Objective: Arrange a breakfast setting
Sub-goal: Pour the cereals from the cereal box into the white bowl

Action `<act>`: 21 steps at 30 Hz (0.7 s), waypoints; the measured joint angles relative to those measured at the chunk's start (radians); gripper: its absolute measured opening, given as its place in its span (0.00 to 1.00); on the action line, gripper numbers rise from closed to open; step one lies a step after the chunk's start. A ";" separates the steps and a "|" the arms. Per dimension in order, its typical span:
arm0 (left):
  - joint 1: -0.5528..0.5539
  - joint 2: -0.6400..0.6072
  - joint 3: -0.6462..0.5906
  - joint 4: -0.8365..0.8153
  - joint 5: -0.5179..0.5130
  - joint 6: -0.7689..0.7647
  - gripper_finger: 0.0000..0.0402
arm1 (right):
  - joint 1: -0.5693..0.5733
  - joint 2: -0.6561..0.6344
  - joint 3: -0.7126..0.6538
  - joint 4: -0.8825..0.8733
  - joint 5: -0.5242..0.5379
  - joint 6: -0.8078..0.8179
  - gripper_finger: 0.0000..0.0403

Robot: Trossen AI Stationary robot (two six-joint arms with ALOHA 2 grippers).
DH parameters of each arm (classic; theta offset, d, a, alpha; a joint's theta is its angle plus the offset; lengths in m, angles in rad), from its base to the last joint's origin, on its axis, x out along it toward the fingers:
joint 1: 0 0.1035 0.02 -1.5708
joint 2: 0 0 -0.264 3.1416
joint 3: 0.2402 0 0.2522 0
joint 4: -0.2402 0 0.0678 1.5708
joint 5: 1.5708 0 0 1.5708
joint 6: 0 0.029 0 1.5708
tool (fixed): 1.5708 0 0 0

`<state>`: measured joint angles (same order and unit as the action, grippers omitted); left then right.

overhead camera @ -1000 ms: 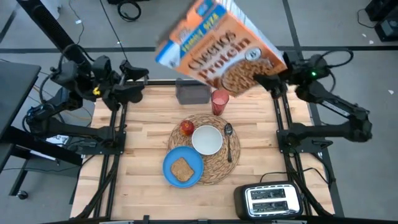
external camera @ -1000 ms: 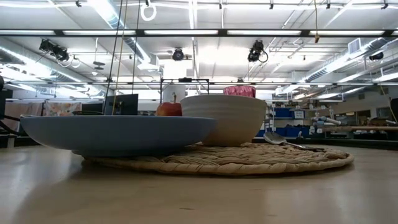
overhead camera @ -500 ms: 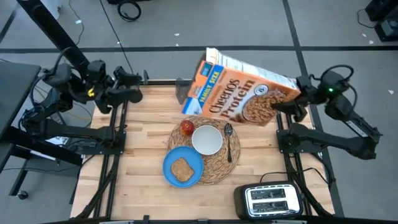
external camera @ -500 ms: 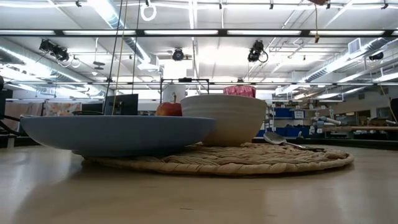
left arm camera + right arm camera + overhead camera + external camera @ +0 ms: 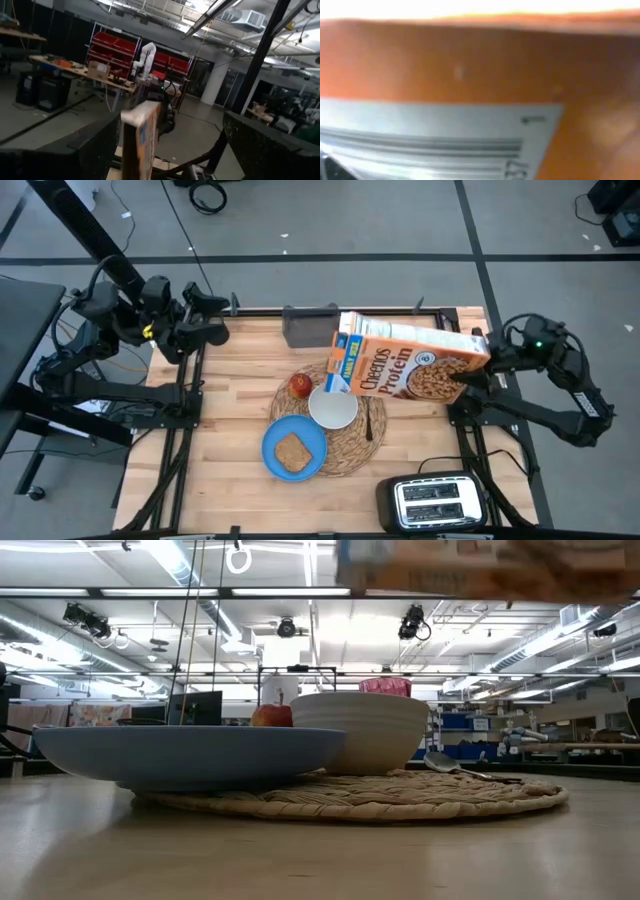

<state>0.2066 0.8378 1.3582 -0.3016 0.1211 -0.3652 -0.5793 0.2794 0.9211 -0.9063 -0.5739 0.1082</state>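
My right gripper [image 5: 480,372] at the table's right edge is shut on the orange Cheerios Protein box [image 5: 410,365], which hangs in the air over the far right of the straw placemat [image 5: 350,452]. The box's underside shows in the low view [image 5: 480,565]. On the mat stand the white bowl [image 5: 333,408], red apple [image 5: 300,385], spoon [image 5: 369,420] and blue plate [image 5: 272,438] with toast [image 5: 292,452]. The red cup [image 5: 385,686] is hidden under the box from above. My left gripper [image 5: 222,318] is open at the far left, touching nothing. My right gripper holds the box by its end toward the table's right edge [image 5: 478,358]. It comes nearly level from the right. The box fills the wrist view [image 5: 480,65] and hides the fingers. The box is lifted clear, lying about level with its printed front facing the table's near edge.
A grey tray [image 5: 310,325] sits at the far edge, partly behind the box. A black-and-silver toaster [image 5: 435,502] stands at the near right corner. Bare wood lies left of the mat and along the near edge.
My right gripper has come down and drawn back toward the table's right edge with the box. The box, high and steeply tilted over the far edge before, has dropped and levelled out over the mat's far right, and now covers the cup. Its underside has entered the low view.
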 joint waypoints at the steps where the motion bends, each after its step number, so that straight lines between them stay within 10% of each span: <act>1: 0.000 0.000 0.000 0.000 0.000 0.013 0.88 | 0.000 0.000 0.000 -0.030 0.008 -0.015 0.69; 21: -0.043 0.024 0.000 -0.150 0.186 0.246 0.88 | 0.028 0.103 -0.055 -0.144 0.026 -0.246 0.60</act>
<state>0.1631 0.8615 1.3582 -0.4514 0.3069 -0.1192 -0.5513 0.3827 0.8661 -1.0504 -0.5475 -0.1374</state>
